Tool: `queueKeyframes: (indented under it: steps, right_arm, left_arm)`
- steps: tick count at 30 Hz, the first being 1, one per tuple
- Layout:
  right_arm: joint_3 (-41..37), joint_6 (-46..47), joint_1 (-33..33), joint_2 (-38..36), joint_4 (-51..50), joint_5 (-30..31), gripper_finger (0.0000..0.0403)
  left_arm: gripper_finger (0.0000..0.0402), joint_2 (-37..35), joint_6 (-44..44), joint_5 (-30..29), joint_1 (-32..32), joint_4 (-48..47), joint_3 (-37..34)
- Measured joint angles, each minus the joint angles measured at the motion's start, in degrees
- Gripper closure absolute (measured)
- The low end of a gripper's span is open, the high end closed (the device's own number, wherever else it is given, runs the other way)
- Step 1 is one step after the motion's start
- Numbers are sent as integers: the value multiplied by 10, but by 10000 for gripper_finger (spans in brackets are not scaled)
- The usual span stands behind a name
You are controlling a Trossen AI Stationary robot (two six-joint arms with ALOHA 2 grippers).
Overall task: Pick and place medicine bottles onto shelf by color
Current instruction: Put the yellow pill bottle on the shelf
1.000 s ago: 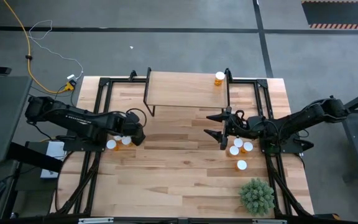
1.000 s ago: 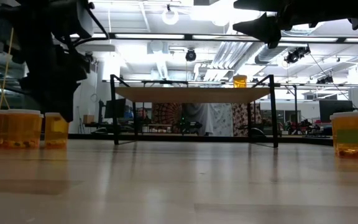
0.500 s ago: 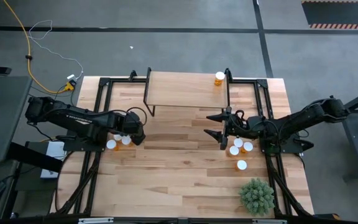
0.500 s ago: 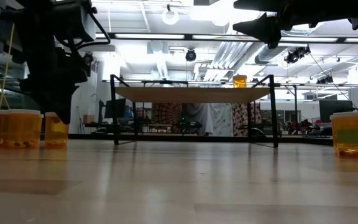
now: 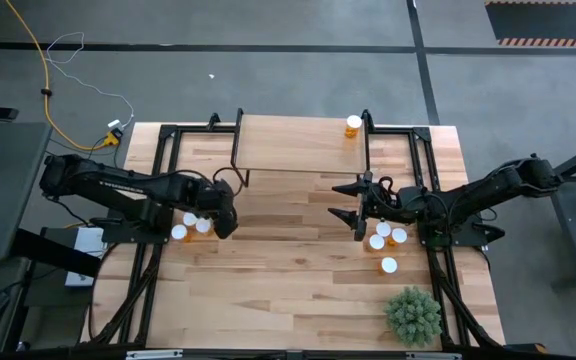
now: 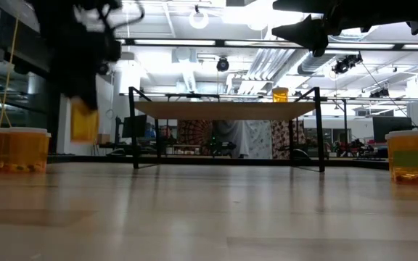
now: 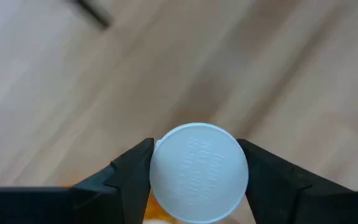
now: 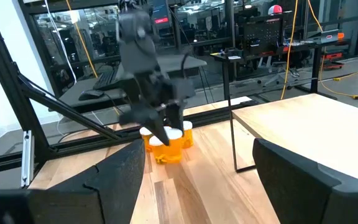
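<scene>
Orange white-capped bottle (image 7: pixel 198 171) lifted clear of table, one bottle (image 5: pixel 353 125) upright on shelf (image 5: pixel 298 145)

Legible text: none. The white cap (image 7: pixel 198 172) of the medicine bottle showing in the left wrist view is carrying raised, embossed lettering across its top, but the characters are coming out too faint to read. A bottle (image 6: pixel 411 155) at the right of the low view is wearing a pale label, its print too small to make out. No brands, numbers or signs are reading anywhere else.
</scene>
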Motion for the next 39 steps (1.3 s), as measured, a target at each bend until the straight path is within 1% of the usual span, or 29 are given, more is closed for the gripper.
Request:
queueKeyframes:
  steps: [2, 4, 7, 10, 14, 19, 23, 26, 30, 33, 39]
  right_arm:
    - [0, 7, 0, 0, 0, 0, 114]
    - [0, 8, 0, 0, 0, 0, 114]
    - [0, 8, 0, 0, 0, 0, 114]
    - [0, 8, 0, 0, 0, 0, 114]
    - [0, 8, 0, 0, 1, 0, 114]
    - [0, 8, 0, 0, 2, 0, 114]
    - [0, 8, 0, 0, 2, 0, 114]
    - [0, 8, 0, 0, 2, 0, 114]
    - [0, 8, 0, 0, 2, 0, 114]
    - [0, 8, 0, 0, 2, 0, 114]
    - [0, 11, 0, 0, 2, 0, 114]
  left_arm:
    - [208, 0, 21, 12, -10, -22, 48]
    - [211, 0, 40, 5, -19, -49, 101]
    - [208, 0, 78, -32, -28, -80, 181]
    - [204, 9, 134, -72, -11, -98, 253]
    - [205, 55, 198, -81, 61, -129, 344]
    - [205, 158, 279, -80, 170, -163, 449]
    - [205, 240, 318, -79, 239, -176, 523]
    - [205, 288, 338, -59, 279, -179, 562]
    - [204, 334, 346, -23, 325, -187, 595]
    - [203, 357, 344, -20, 353, -192, 599]
    - [203, 384, 325, -20, 390, -187, 600]
